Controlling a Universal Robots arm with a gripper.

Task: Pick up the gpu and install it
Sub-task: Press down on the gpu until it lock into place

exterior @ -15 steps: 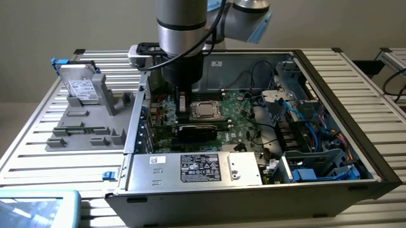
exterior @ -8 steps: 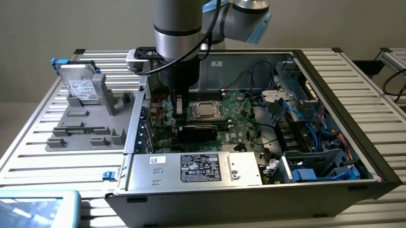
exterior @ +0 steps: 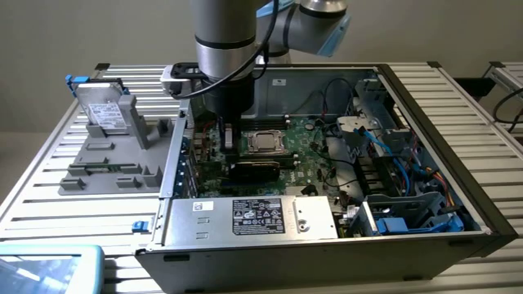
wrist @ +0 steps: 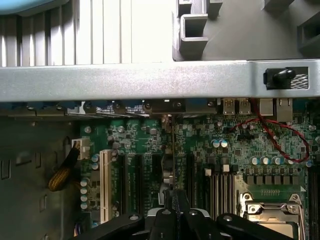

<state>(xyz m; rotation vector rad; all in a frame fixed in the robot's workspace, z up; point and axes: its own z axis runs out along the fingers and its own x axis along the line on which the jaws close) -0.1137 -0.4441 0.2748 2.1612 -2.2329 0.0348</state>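
Between the fingers of the gripper (wrist: 172, 202), which are clamping its top edge, the gpu (wrist: 172, 155) is hanging edge-on over the motherboard (wrist: 240, 165) slots, likely handling as light, stiff and fragile, best pinched by its edges.

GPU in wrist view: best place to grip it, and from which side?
Top edge, pinched across its flat faces, from straight above. The gpu stands on edge over the expansion slots, so its lower edge must stay free. The claw grips it this way.
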